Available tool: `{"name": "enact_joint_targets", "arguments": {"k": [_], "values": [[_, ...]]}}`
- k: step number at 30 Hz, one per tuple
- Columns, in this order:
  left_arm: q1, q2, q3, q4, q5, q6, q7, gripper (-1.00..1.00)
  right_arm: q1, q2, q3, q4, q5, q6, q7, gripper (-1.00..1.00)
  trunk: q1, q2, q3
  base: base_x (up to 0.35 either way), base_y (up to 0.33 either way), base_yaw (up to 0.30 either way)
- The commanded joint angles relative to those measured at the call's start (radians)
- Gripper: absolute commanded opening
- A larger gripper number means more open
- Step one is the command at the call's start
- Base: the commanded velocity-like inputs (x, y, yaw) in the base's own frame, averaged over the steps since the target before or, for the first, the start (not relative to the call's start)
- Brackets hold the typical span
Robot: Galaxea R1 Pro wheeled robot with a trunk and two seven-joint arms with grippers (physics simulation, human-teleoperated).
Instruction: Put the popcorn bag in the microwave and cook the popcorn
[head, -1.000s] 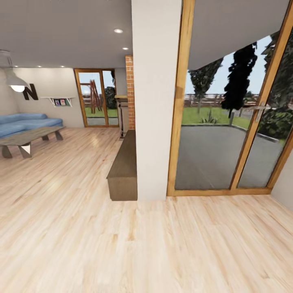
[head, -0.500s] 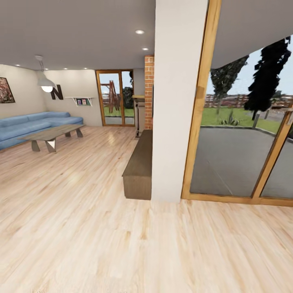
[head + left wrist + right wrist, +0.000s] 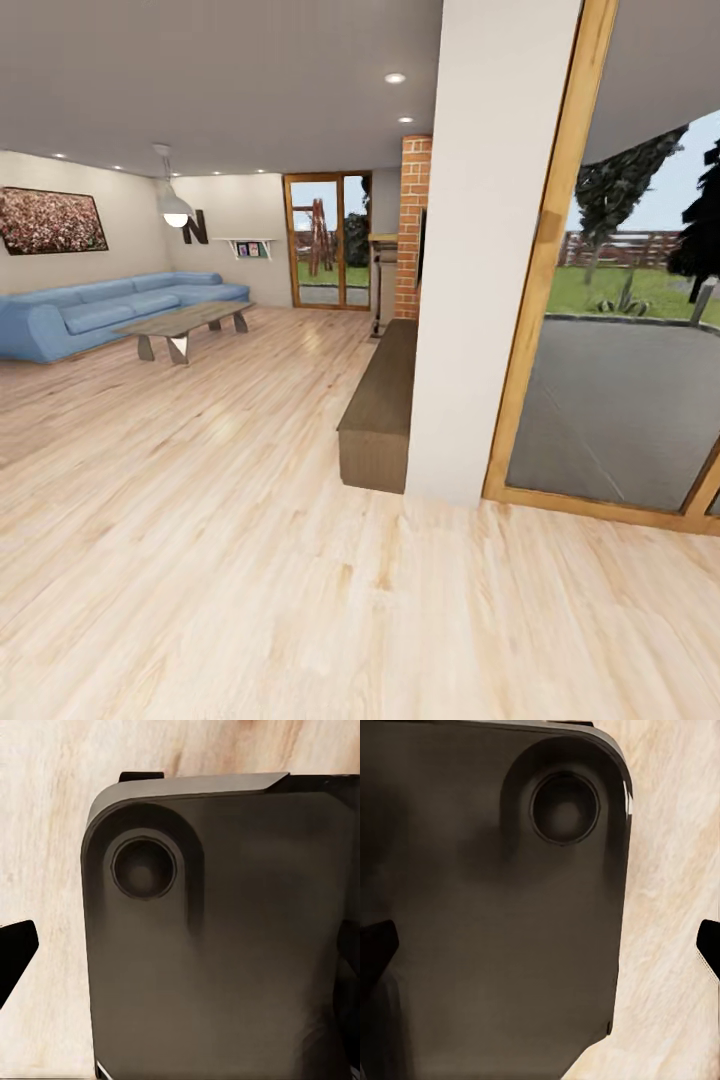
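Travel is what we judge this moment to be: the head view looks across a pale plank wooden floor [image 3: 250, 560] in a living room, and no kitchen shows. A long blue sofa [image 3: 110, 310] stands against the far wall at the left, with a low grey-brown coffee table [image 3: 185, 325] just in front of it and a white cone-shaped pendant lamp [image 3: 174, 205] hanging above. A broad white pillar [image 3: 490, 250] rises right of centre, a low dark-brown wooden cabinet [image 3: 385, 405] butted against its left side. Beyond that stands a red brick column [image 3: 412, 230]; to the right, tall glass doors in light wooden frames [image 3: 545, 300] open onto a grey terrace and lawn.

Both wrist views look down past a dark grey rounded-corner panel [image 3: 225, 945] with a circular recess, which we take for part of our own base, with the floor planks beside it. We read this as arms hung low and tucked close to the body for driving.

Dark tips at the edges of each wrist view may be the fingers, but we cannot tell whether either pair is spread or closed.

As for the popcorn bag, we cannot place it: where it lies relative to the fingers is unknown from here, presumably in a kitchen we have yet to reach.
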Motion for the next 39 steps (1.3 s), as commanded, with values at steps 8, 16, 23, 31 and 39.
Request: {"name": "enact_joint_targets", "arguments": {"k": [8,16,23,31,39], "values": [[0.000,0.000,0.001,-0.001,0.000,-0.002,0.000,1.00,0.000,0.002,0.001,0.000,0.002,-0.003,0.000,1.00,0.000,0.000,-0.001,0.000,0.000,0.269],[0.000,0.000,0.001,-0.001,0.000,-0.002,0.000,1.00,0.000,0.001,0.001,0.000,0.002,-0.003,0.000,1.00,0.000,0.000,-0.001,0.000,0.000,0.269],[0.000,0.000,0.001,-0.001,0.000,-0.002,0.000,1.00,0.000,0.002,0.001,0.000,0.002,-0.003,0.000,1.00,0.000,0.000,-0.001,0.000,0.000,0.269],[0.000,0.000,0.001,-0.001,0.000,-0.002,0.000,1.00,0.000,0.002,0.001,0.000,0.002,-0.003,0.000,1.00,0.000,0.000,-0.001,0.000,0.000,0.269],[0.000,0.000,0.001,-0.001,0.000,-0.002,0.000,1.00,0.000,0.002,0.001,0.000,0.002,-0.003,0.000,1.00,0.000,0.000,-0.001,0.000,0.000,0.269]]}}
